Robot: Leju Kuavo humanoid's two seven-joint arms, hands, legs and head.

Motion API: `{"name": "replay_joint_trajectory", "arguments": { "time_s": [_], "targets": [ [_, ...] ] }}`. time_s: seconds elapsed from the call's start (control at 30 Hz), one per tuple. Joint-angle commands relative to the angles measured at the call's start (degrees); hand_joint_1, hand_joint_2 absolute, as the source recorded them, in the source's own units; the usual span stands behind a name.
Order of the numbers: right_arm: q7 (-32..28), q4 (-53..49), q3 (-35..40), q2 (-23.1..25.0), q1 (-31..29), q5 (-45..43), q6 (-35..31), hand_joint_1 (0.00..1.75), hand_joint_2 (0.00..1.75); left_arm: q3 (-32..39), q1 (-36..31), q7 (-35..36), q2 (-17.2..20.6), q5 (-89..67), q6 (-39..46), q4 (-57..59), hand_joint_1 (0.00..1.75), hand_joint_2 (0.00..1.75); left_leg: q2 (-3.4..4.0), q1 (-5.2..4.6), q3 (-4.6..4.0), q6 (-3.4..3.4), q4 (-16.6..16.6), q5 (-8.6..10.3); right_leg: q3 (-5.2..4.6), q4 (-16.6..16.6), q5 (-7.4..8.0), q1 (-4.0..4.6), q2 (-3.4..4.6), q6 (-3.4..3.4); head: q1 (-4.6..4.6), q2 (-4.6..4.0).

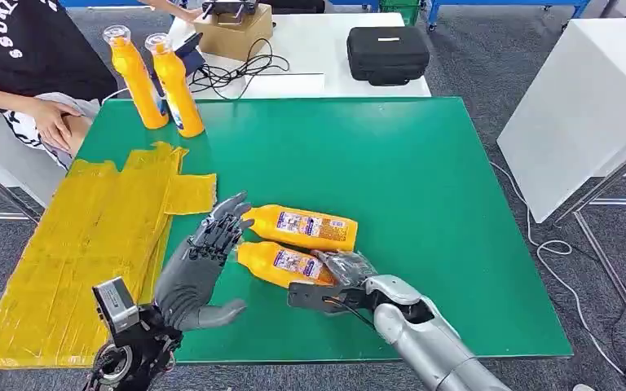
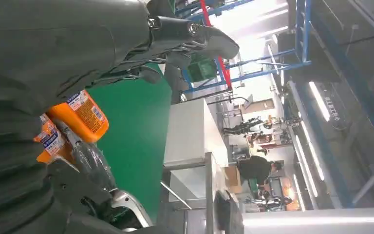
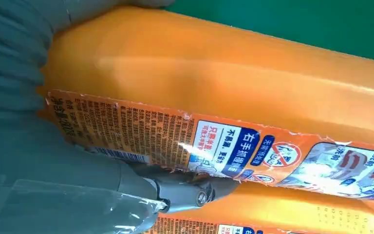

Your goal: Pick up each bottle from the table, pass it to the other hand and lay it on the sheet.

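Left hand (image 1: 200,265) nearest the camera at the near edge of the green table (image 1: 424,187), fingers spread, tips at the cap ends of two lying bottles, palm holding nothing. In the left wrist view the left hand's (image 2: 78,44) fingers arch open above the orange bottles with green table beyond. Right hand (image 1: 344,275) just beside it, wrapped in clear plastic, fingers closed around the base end of the near lying bottle (image 1: 281,262); right wrist view shows a finger (image 3: 185,187) pressed along that bottle's label (image 3: 224,146). Far lying bottle (image 1: 310,227) rests on the table touching or just beside the near one, on the side away from the robot, caps toward the yellow sheet (image 1: 90,236). Yellow sheet covers the table's left part, wrinkled, no bottle on it. Two upright orange bottles, one (image 1: 137,77) and the other (image 1: 177,85), stand just beside each other at the table's far left corner, beyond the sheet. Person (image 1: 24,73) in a black shirt sits past that corner, hand on lap. Beyond the green table a white table (image 1: 318,49) carries a black case (image 1: 387,54), a cardboard box (image 1: 232,31) and cables (image 1: 228,75).
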Motion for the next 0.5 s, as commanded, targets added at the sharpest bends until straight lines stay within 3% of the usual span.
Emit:
{"name": "replay_joint_trajectory", "arguments": {
  "time_s": [0.03,0.33,0.5],
  "targets": [
    [-0.20,1.82,0.84,-0.57,1.52,-0.31,-2.13,1.75,1.75,0.60,-0.28,-0.21,-0.23,-0.25,-0.59,1.00,0.00,1.75,-0.05,0.04,0.04,-0.05,-0.05,0.00,0.08,-0.10,0.00,0.04,-0.12,0.06,-0.02,0.00],
    [-0.39,1.61,0.65,-0.57,1.72,-0.27,-2.68,1.75,1.75,0.57,-0.19,-0.25,-0.30,-0.25,-0.61,0.95,0.00,1.75,-0.06,0.04,0.02,-0.04,-0.05,0.00,0.07,-0.11,0.01,0.04,-0.14,0.08,0.00,0.00],
    [-1.64,-4.64,-1.88,-0.58,4.71,0.58,-10.60,1.75,1.75,1.10,1.25,-0.54,-0.72,-1.50,0.19,-0.30,0.00,1.75,-0.05,0.02,0.02,-0.03,-0.04,-0.01,0.05,-0.06,-0.01,0.02,-0.10,0.05,0.00,0.00]
  ]
}}
